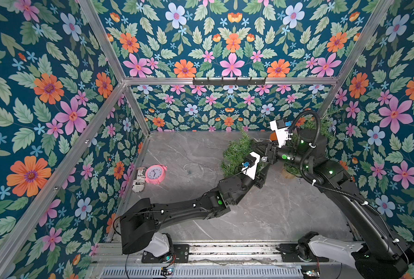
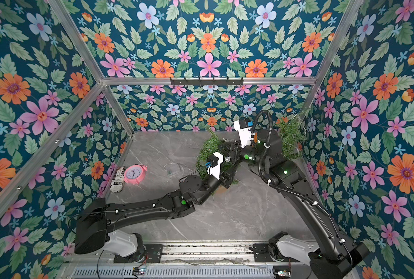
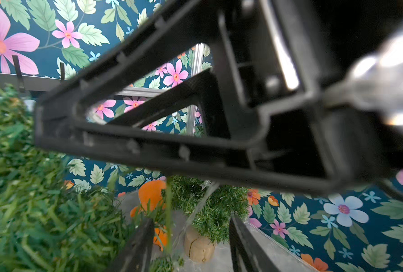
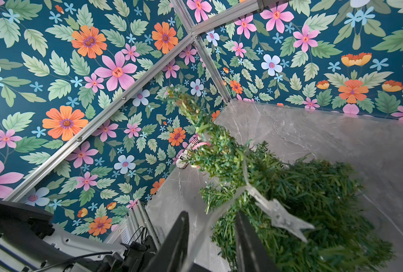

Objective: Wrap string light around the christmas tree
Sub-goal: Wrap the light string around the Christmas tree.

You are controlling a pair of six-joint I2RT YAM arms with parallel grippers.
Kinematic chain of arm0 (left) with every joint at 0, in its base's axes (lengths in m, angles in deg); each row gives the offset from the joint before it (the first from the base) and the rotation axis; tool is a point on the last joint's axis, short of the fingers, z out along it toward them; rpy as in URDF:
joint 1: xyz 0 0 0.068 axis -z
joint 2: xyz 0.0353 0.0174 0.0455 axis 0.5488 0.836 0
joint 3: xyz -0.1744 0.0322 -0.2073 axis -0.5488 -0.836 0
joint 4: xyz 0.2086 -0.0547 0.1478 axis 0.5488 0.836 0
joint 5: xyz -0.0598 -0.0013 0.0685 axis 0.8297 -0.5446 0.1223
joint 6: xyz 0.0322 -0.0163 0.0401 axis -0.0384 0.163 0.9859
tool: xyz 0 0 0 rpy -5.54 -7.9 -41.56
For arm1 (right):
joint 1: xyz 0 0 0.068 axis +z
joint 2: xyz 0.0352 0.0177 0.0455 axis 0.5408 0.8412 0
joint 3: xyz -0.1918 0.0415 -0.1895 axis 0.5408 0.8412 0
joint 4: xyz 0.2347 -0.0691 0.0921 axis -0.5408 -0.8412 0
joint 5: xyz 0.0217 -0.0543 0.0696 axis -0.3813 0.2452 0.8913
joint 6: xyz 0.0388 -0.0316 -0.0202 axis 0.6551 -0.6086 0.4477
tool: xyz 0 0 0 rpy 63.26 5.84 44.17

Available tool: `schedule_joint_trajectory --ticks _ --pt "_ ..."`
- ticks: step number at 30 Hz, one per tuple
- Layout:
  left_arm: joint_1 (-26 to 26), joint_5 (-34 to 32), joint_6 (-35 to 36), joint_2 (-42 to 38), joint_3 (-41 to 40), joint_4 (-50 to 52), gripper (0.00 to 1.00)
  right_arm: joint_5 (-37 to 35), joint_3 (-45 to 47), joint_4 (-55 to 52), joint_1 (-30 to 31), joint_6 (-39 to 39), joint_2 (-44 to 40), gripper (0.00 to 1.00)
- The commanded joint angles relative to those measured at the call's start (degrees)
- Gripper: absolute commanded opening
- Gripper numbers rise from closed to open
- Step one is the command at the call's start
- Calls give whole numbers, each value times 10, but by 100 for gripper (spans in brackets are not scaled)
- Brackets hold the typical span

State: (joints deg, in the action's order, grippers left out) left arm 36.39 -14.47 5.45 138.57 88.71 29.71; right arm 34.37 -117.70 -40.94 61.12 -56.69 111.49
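Clear string light (image 4: 281, 217) runs across the christmas tree (image 1: 236, 154), right of centre on the surface (image 1: 196, 147) in both top views. Right gripper (image 4: 211, 214) jaws apart, wire passing between them. Left gripper (image 3: 191, 221) jaws apart, beside the foliage. Pink clock (image 1: 155, 173) centre-left.

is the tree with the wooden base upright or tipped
Upright: in the left wrist view the tree stands on its wooden base, flat on the tabletop.

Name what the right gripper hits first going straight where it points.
Right gripper: likely the clear string light strand running between its jaws, then the bushy green artificial tree right behind; depth unclear.
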Motion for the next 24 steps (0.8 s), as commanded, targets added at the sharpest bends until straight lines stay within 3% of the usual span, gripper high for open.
schedule_joint_trajectory --ticks 1,8,12,17,24 --pt "0 -30 25 11 15 -32 50 -9 0 18 0 8 -8 34" --pt "0 -38 32 30 25 -63 40 -2 14 30 0 24 -17 34" --pt "-1 -31 29 36 31 -65 26 -4 17 28 0 24 -21 36" --pt "0 -10 17 28 29 -48 1 -18 13 19 0 9 -23 41" --pt "-1 75 -19 -5 34 17 0 -144 -15 -28 0 -64 -14 56"
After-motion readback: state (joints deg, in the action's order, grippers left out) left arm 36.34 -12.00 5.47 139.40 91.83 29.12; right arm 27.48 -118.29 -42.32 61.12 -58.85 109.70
